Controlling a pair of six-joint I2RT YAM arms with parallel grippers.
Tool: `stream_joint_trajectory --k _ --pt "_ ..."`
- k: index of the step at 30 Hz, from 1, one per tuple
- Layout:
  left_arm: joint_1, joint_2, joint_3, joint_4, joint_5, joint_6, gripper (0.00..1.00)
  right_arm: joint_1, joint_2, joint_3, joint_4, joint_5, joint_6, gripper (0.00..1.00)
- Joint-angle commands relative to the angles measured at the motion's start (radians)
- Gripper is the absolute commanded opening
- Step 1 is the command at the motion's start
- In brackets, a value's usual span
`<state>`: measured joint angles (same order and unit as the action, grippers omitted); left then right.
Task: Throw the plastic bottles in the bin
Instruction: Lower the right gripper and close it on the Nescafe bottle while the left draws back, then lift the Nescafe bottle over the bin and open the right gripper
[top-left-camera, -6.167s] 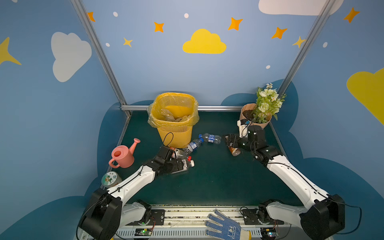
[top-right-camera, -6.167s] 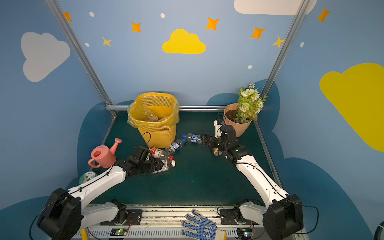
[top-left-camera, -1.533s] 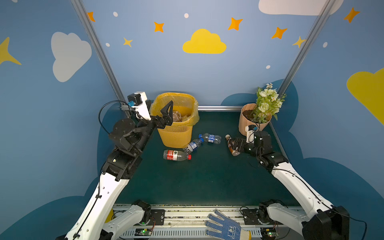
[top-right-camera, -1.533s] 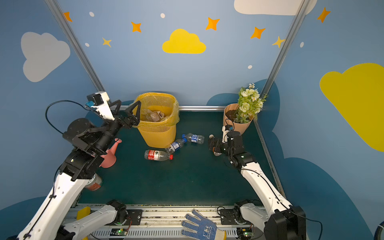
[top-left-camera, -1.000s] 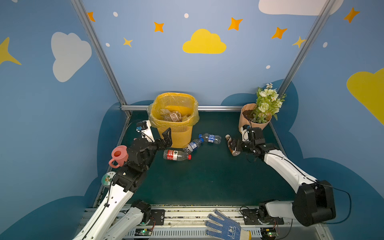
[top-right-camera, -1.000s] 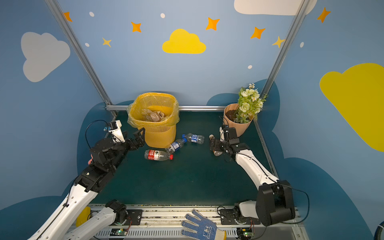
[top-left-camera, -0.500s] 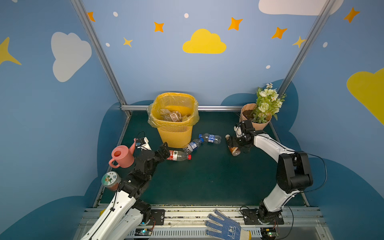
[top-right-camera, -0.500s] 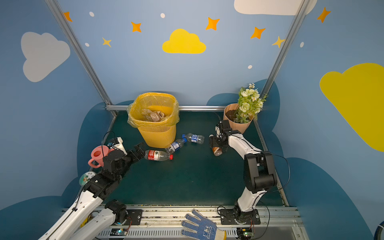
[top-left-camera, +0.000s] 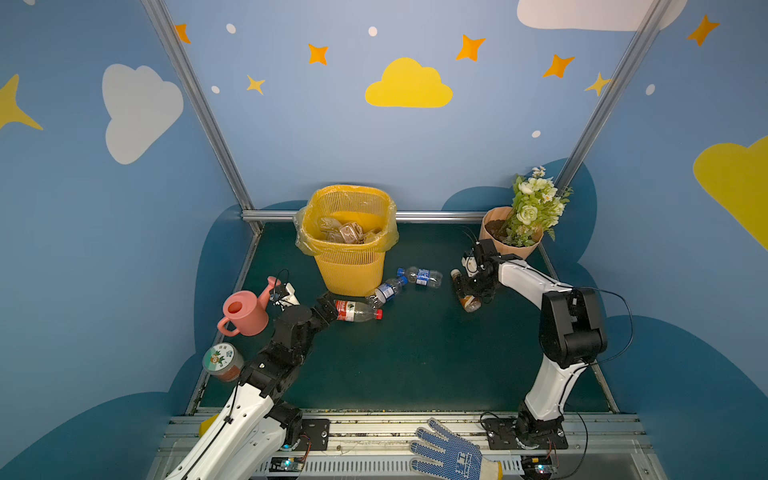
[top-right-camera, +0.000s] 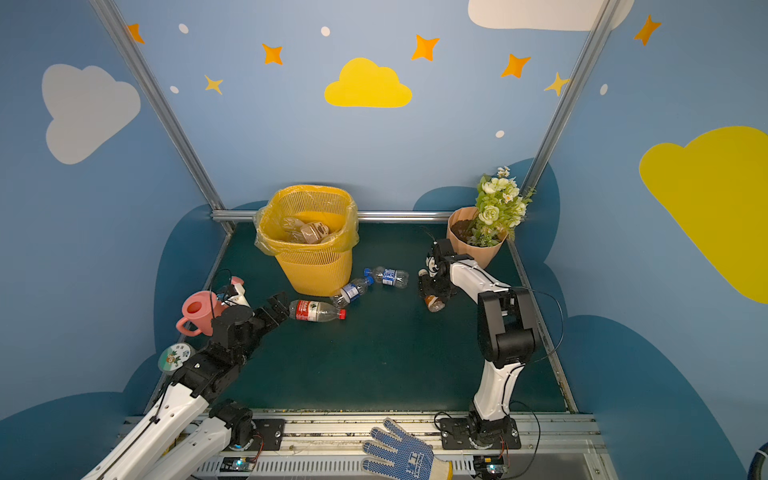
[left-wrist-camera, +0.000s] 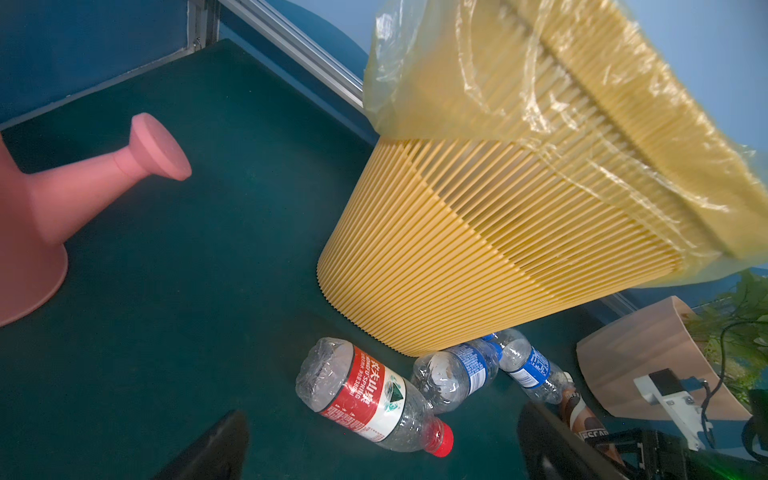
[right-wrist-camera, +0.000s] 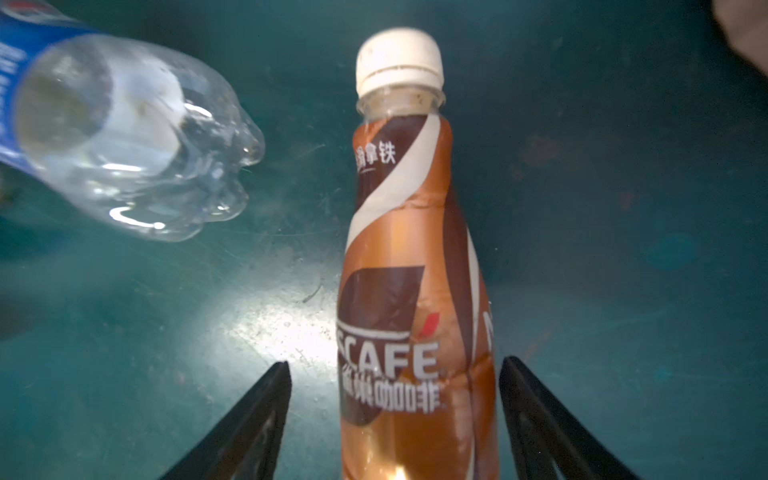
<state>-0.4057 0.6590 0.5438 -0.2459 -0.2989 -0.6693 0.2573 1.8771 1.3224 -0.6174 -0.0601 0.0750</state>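
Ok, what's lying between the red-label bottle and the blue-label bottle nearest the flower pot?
A second blue-label bottle, on its side beside the bin; both top views and the left wrist view show it.

At the upper centre in a top view, the bin (top-left-camera: 348, 266) is ribbed yellow plastic with a thin, crinkly translucent liner (left-wrist-camera: 457, 83). The red-labelled bottle (left-wrist-camera: 370, 399) is clear, dented, glossy plastic; the brown-labelled bottle (right-wrist-camera: 411, 291) wears a shiny sleeve. The tabletop (top-left-camera: 415, 353) is matt, scuffed green.
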Motion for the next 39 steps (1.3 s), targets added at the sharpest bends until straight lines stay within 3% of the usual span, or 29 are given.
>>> stream_joint_trajectory --k 1,6,9,12,18,26,39 --pt "0.006 -0.002 -0.002 -0.011 0.004 -0.009 1.00 0.008 0.027 0.028 -0.048 0.021 -0.019 0.74" --pt "0.007 -0.001 -0.002 -0.014 0.010 -0.008 1.00 0.012 0.056 0.037 -0.054 0.028 -0.017 0.71" --pt "0.009 0.000 -0.002 -0.014 0.012 -0.008 1.00 0.015 0.065 0.046 -0.062 0.025 -0.017 0.64" --pt "0.012 0.002 -0.003 -0.015 0.014 -0.007 1.00 0.018 0.043 0.037 -0.051 0.024 -0.014 0.56" --pt "0.012 0.018 -0.004 -0.006 0.023 -0.006 1.00 0.019 -0.031 0.024 -0.035 0.015 -0.011 0.51" --pt "0.019 0.035 -0.015 -0.016 0.021 -0.015 1.00 0.012 -0.231 -0.034 0.063 -0.063 0.021 0.47" --pt "0.043 0.049 -0.079 -0.029 0.030 -0.059 1.00 0.004 -0.734 -0.174 0.497 -0.179 0.196 0.42"
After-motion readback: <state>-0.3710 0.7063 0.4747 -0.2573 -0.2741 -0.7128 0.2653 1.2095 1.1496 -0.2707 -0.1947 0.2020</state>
